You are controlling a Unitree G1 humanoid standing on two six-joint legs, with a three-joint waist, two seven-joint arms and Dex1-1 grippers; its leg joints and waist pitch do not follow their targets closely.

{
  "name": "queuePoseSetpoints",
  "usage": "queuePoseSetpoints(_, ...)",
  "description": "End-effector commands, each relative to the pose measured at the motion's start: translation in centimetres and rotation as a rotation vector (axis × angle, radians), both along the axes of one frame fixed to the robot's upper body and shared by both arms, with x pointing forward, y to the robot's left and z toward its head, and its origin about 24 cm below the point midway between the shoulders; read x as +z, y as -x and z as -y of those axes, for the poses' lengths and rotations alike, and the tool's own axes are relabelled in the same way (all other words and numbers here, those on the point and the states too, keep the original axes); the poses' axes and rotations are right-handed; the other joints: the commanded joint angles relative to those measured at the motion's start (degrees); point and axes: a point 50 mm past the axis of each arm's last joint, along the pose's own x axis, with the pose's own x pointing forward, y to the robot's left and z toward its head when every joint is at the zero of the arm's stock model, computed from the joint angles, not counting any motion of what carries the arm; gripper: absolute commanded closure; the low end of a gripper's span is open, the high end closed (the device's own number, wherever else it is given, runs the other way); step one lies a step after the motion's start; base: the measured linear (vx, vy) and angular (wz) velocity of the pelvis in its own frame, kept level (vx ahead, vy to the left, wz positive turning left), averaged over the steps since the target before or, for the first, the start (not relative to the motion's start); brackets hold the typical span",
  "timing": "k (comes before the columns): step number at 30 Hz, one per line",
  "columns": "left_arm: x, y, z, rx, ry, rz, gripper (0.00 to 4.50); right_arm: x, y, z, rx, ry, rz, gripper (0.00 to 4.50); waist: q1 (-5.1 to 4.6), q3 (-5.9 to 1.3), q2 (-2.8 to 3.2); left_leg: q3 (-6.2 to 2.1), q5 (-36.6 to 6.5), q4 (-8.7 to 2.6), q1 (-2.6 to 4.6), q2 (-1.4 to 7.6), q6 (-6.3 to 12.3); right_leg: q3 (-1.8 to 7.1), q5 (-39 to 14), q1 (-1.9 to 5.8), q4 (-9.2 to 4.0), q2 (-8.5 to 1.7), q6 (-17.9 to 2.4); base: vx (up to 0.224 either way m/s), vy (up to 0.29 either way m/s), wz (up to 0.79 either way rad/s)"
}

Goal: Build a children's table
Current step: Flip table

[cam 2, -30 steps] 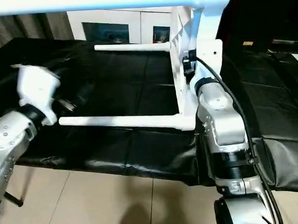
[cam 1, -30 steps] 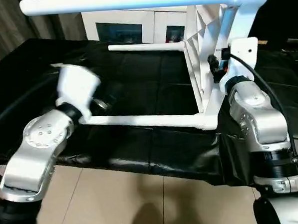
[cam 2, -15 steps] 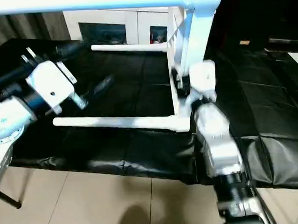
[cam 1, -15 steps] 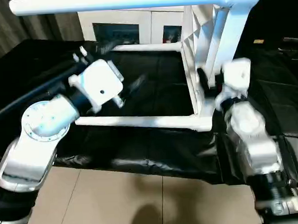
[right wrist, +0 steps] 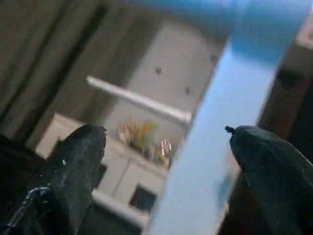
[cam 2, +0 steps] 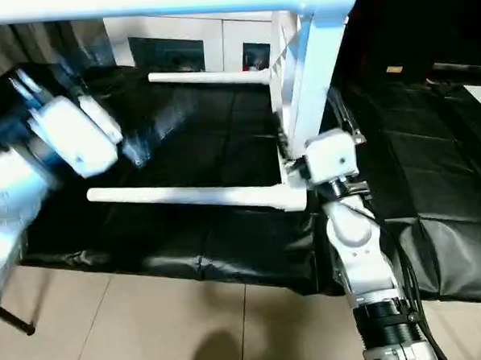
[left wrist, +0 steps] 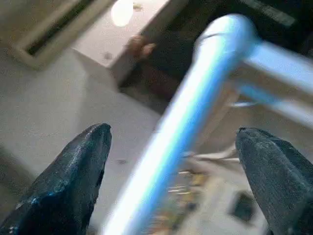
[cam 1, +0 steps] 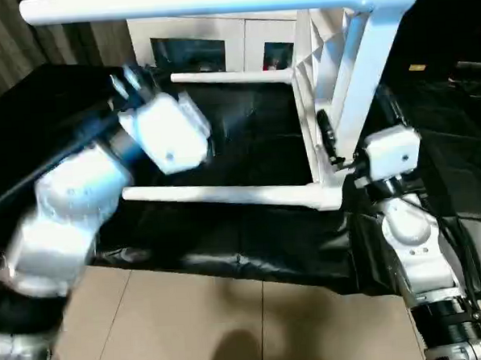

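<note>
You've got the children's table (cam 1: 325, 95) lying on its side on the black-covered tabletop (cam 1: 246, 139), legs pointing left, near the white cabinet (cam 1: 217, 44) at the back. L gripper (left wrist: 181, 166): fingers wide, a leg between them, no contact. R gripper (right wrist: 166, 171): fingers wide too, the children's table's top edge-on between, not gripping.

Head stereo pair looks fwd & down from above the counter (cam 1: 228, 253); both eyes share the children's table (cam 1: 325, 103) lying on its side, white cabinet (cam 1: 217, 44) at 12 o'clock, floor at 6. Left wrist cam sits close behind the left pincer (left wrist: 176, 161), facing up past a leg. Right wrist cam, same closeness behind the right pincer (right wrist: 166, 166), faces the edge of the children's table's top & cabinet.
</note>
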Motion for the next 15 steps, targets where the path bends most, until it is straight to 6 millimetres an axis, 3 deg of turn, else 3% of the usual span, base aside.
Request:
queuePoseSetpoints(1,-0.1,-1.5,-1.0,0.104,-0.028,0.007,0.0,0.1,0.3,-2.2,0.126,0.118,0.01,0.08,-0.34,-3.45,0.32,-1.93,-15.17,-4.32,1.68,3.55,-2.01,3.49,-7.72,1.6,-4.6,-5.0,-6.14,0.0,0.0,0.0)
queuePoseSetpoints(8,0.1,-4.4,-3.5,0.307,-0.067,-0.009,0.0,-0.9,0.9,-5.4,0.287,0.185,-0.037,0.08,-0.79,-3.75,0.5,-2.09,-14.18,-4.25,1.56,3.64,-1.31,3.5,-3.25,1.69,-4.17,-5.13,-8.49,0.0,0.0,0.0)
queuePoseSetpoints(15,0.1,-6.2,-5.6,0.43,-0.08,-0.03,0.0,-0.8,1.5,-6.5,0.339,0.175,-0.041,0.08,-0.66,-3.85,0.71,-2.2,-13.99,-4.31,1.72,3.78,-1.41,3.49,-0.86,1.77,-3.92,-5.39,-9.5,0.0,0.0,0.0)
